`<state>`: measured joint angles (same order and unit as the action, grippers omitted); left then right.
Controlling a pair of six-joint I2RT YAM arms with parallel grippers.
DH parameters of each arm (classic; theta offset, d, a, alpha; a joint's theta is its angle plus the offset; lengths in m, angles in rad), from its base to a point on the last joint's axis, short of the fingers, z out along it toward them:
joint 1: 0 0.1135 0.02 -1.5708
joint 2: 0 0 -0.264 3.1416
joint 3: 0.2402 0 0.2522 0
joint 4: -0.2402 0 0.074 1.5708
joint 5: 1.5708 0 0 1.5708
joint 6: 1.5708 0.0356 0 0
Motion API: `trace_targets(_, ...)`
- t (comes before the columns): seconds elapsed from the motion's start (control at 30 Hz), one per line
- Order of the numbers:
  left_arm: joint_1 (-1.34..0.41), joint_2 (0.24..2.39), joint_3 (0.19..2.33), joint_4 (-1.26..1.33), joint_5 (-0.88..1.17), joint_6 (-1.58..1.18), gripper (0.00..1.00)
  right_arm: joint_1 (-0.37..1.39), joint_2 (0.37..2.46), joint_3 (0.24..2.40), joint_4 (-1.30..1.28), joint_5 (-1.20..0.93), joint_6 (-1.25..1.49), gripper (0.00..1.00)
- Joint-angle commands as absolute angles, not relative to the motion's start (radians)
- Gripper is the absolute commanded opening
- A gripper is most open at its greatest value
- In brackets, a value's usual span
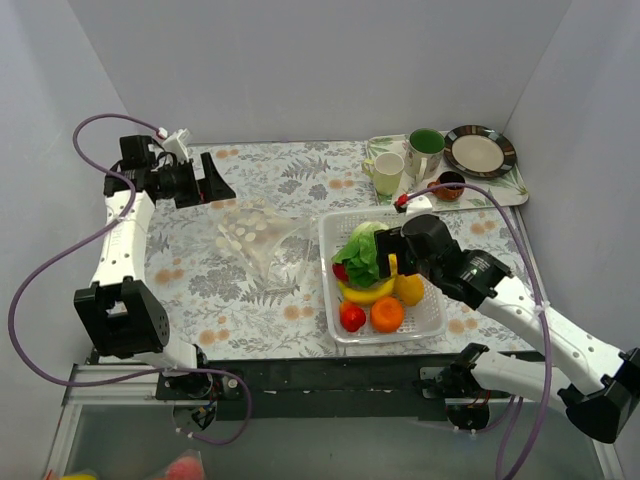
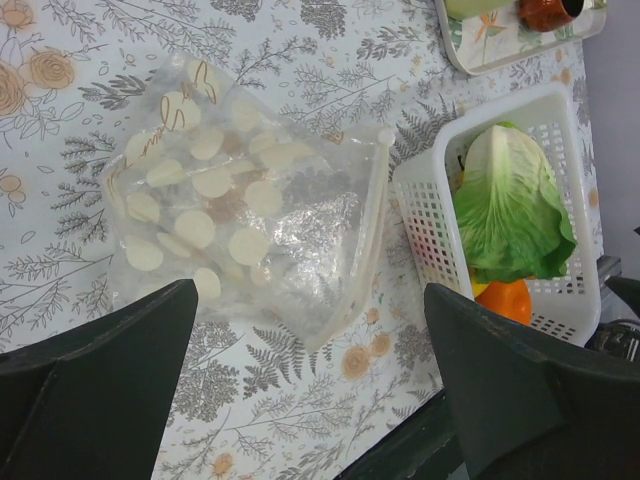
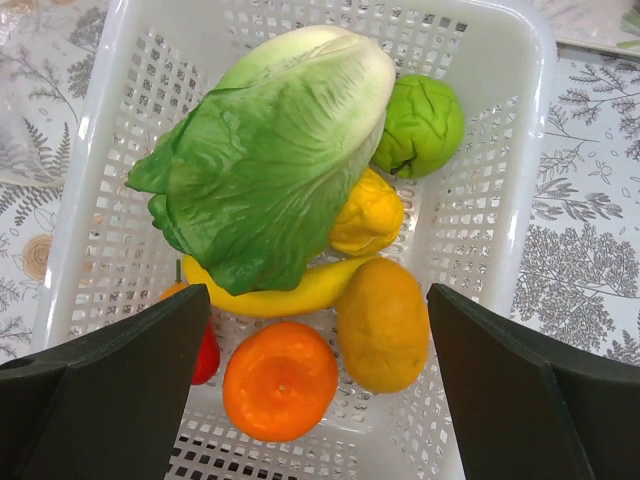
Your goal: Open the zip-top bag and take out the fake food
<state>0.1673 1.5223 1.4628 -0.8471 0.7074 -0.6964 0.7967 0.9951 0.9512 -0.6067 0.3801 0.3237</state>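
We are seemingly wrapping up — left hand (image 2: 310, 290) and right hand (image 3: 315, 295) both hanging wide and empty, zip-top bag (image 2: 240, 200) looking emptied, fake food (image 3: 270, 170) sitting in the basket (image 3: 95, 200) — with only pulling clear remaining.

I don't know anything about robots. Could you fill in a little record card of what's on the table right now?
white basket: holds lettuce, banana, orange, red fruit and more fake pieces
zip-top bag: lying left of the white basket, no food visible inside
left fingers: open, above the bag
right fingers: open, above the basket
tray: far right, carrying cups and a plate
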Motion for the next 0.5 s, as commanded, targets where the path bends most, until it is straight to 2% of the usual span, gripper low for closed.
trace_targets(0.0,0.164,1.428,1.405,-0.871,0.755,-0.626,0.98,0.795,0.951,0.971,-0.656,0.442,0.382,0.99)
trace_targets(0.2,0.161,1.359,1.341,-0.877,0.766,-0.568,0.98,0.795,0.931,1.025,-0.687,0.456,0.379,0.98)
trace_targets(0.47,0.163,1.177,1.200,-0.693,0.568,-0.707,0.98,0.795,0.936,1.109,-0.718,0.462,0.313,0.99)
